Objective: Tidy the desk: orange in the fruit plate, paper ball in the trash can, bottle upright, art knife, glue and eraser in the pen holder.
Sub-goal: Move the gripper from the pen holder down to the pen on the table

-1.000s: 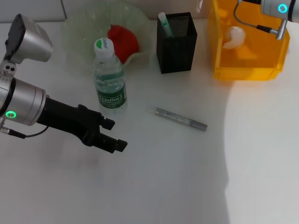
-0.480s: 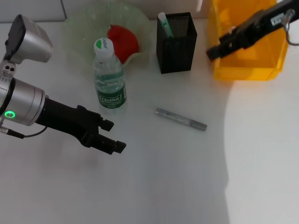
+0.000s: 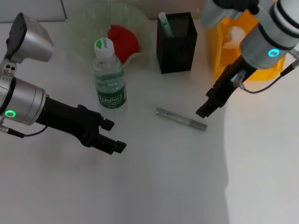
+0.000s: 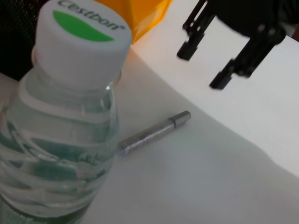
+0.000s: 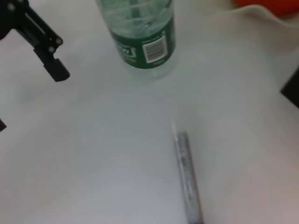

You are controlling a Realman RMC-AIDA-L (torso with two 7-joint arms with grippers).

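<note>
The art knife (image 3: 181, 118) lies flat on the desk, near the pen holder (image 3: 176, 42) — it looks next. The right gripper (image 3: 209, 104), fingers spread and empty, hangs just beside its end; lowering astride it follows. The left gripper (image 3: 110, 135) hovers open — idle.

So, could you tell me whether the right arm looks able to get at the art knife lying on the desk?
Probably yes: the right pincer hangs open right beside the art knife, which lies alone on bare desk, nothing between them.
</note>
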